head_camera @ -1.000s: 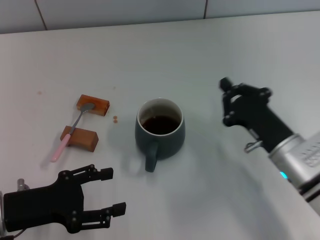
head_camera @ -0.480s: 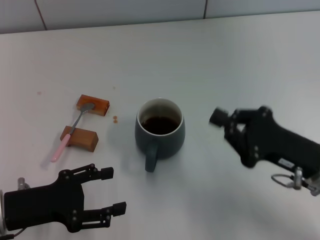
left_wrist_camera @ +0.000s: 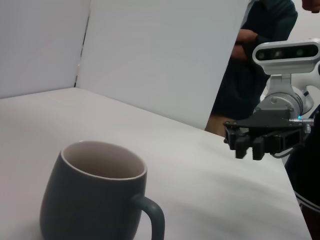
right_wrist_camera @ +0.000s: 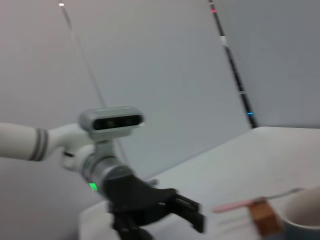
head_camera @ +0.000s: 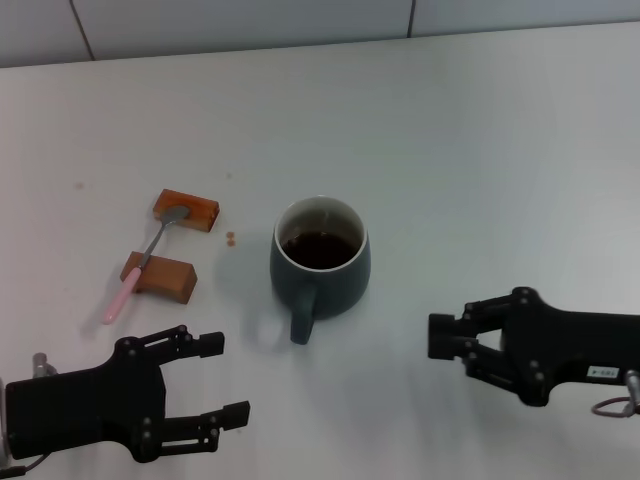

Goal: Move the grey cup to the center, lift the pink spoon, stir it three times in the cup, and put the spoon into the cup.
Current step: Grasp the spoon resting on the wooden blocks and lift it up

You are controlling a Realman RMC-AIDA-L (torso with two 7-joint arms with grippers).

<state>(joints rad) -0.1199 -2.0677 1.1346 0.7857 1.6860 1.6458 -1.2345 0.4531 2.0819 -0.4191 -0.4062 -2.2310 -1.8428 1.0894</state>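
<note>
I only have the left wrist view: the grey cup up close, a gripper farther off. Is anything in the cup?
Observer: Yes. The head view shows dark brown liquid in the grey cup.
Operator: Where is the spoon?
Observer: The pink spoon lies across two brown blocks, on the robot's left of the cup, apart from it.
Operator: And the left gripper?
Observer: The left gripper is open and holds nothing, nearer the robot than the blocks.
</note>
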